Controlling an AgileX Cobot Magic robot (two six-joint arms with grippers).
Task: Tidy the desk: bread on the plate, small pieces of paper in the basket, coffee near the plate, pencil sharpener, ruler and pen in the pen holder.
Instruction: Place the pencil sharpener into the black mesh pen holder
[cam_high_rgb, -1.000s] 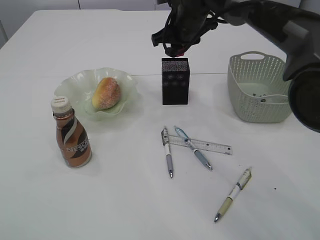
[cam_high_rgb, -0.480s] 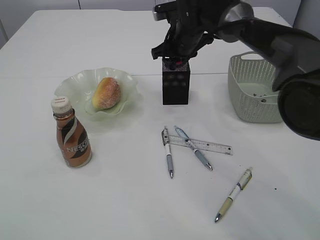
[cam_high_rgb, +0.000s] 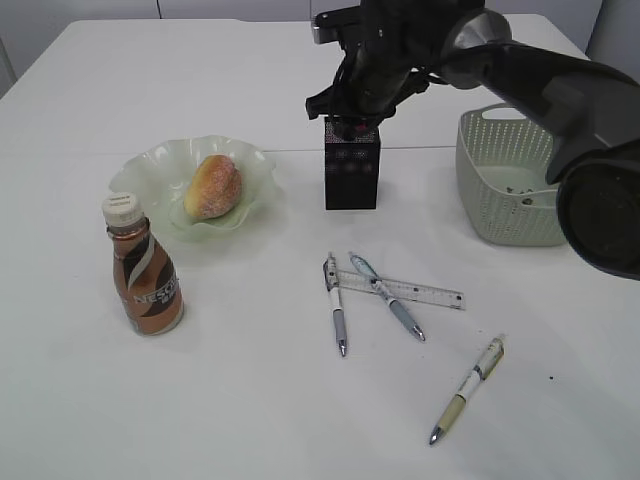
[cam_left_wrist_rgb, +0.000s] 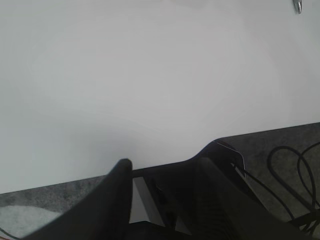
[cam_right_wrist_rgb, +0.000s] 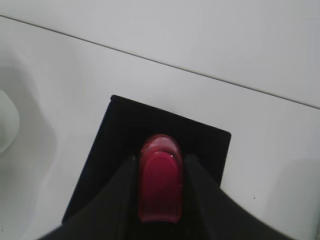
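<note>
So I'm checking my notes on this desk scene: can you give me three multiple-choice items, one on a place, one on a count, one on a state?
1. Where is the bread?
A. on the plate
B. in the basket
C. beside the ruler

2. How many pens lie on the table?
A. one
B. three
C. five

3. What is the right gripper doing?
A. hanging open over the basket
B. holding a red sharpener over the pen holder
C. gripping the bottle

Answers:
1 A, the bread sits in the plate.
2 B, three pens lie below the pen holder, two by the ruler, one apart.
3 B, the right gripper pinches the sharpener above the holder's mouth.
</note>
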